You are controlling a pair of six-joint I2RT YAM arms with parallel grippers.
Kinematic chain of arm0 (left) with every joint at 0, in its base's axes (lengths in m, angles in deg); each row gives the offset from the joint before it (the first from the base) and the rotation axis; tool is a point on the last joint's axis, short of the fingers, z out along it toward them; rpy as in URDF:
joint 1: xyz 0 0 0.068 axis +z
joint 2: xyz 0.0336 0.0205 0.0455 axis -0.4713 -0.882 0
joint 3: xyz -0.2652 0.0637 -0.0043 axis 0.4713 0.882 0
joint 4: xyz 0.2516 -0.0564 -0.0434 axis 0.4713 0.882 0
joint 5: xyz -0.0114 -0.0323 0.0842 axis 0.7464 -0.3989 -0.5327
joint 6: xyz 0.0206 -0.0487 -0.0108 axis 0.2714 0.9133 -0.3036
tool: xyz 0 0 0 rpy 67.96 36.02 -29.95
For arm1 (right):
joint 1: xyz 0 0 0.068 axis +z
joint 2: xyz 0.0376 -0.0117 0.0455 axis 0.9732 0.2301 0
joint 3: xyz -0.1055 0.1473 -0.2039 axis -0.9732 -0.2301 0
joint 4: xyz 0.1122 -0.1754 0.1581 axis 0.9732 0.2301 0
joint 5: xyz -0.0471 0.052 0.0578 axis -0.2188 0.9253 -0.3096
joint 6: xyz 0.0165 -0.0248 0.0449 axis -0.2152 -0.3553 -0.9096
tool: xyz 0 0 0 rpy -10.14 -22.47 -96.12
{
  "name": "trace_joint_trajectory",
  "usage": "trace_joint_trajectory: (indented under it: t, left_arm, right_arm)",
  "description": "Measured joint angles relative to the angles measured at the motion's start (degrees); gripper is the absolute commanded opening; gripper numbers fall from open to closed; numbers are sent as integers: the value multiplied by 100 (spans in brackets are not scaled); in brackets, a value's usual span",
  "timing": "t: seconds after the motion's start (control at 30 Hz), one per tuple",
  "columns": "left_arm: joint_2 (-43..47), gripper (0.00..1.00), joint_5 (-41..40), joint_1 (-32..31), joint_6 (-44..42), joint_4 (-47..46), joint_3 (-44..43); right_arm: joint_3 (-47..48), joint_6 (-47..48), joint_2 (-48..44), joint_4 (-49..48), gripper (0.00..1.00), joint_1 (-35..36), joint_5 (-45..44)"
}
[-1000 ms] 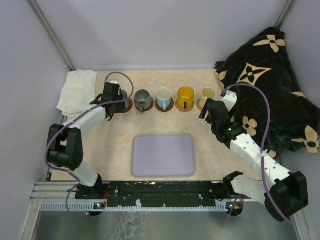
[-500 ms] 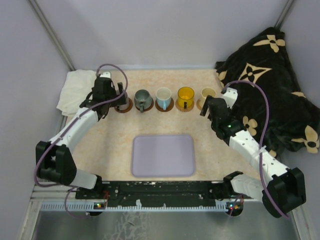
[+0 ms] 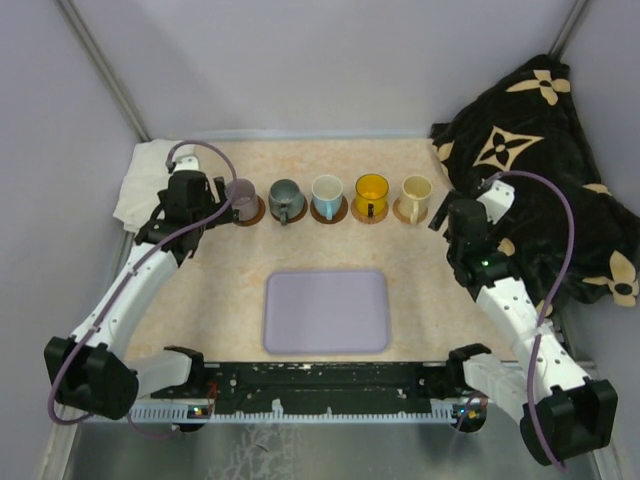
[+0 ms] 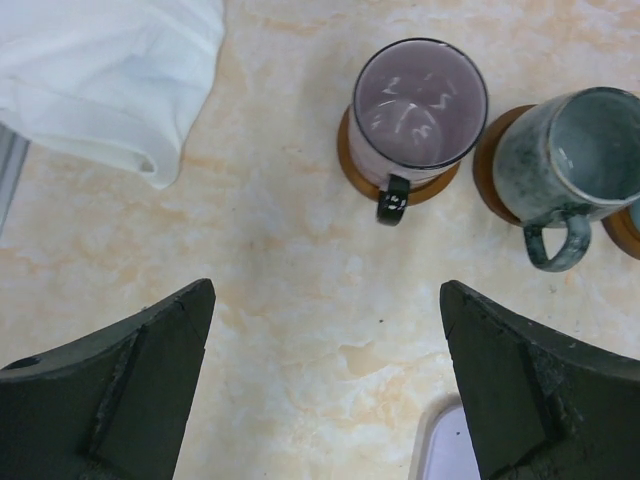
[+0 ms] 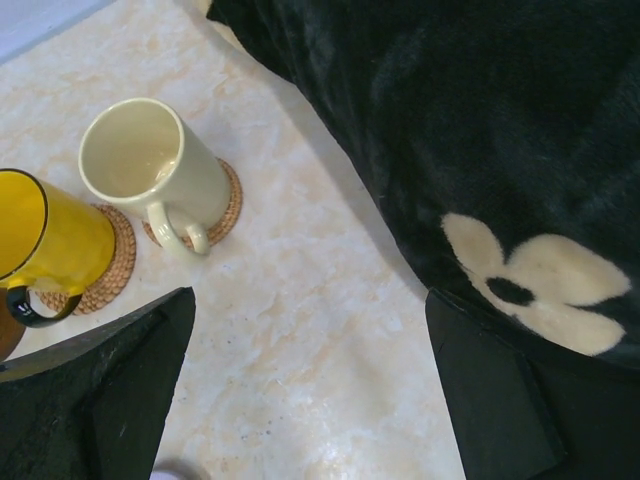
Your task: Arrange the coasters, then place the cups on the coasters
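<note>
My left gripper (image 4: 327, 300) has its fingers spread wide with nothing between them, hanging over bare table just short of the mauve cup (image 4: 420, 105). That cup stands upright on its brown coaster (image 4: 343, 152), ahead of my fingers and a little toward the right one, its handle pointing back at me. Just beside it the grey-green cup (image 4: 575, 150) sits on its own coaster (image 4: 485, 165), partly cut off by the right edge of my view. A white cloth (image 4: 100, 70) lies ahead to the left. My right gripper (image 5: 310, 300) is just as wide apart and empty. The cream cup (image 5: 150, 165) stands on a woven coaster (image 5: 232, 205) ahead of the left finger, apart from both. The yellow cup (image 5: 45, 235) beside it is cropped at the frame's edge, and a dark flowered blanket (image 5: 480, 120) fills the right side. From above, the white cup with the blue handle (image 3: 327, 192) completes the row of five behind the lavender tray (image 3: 326, 312). Every coaster is mostly hidden under its cup, so only the rims show.
</note>
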Motion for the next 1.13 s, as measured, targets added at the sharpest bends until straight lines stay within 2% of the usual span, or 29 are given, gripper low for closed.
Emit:
trace_joint_trajectory:
  t: [0.63,0.83,1.13]
  left_arm:
    - [1679,100,-1600,0,745,1445,509]
    - [2175,100,-1843,0,1001,1753,619]
    - [2398,100,-2232,0,1425,2127,728]
  right_arm:
    - [-284,-302,-1342,881,99,0,-525]
    - [-308,-350,-1399,1019,99,0,-597]
    - [-310,-367,-1397,1060,99,0,-645]
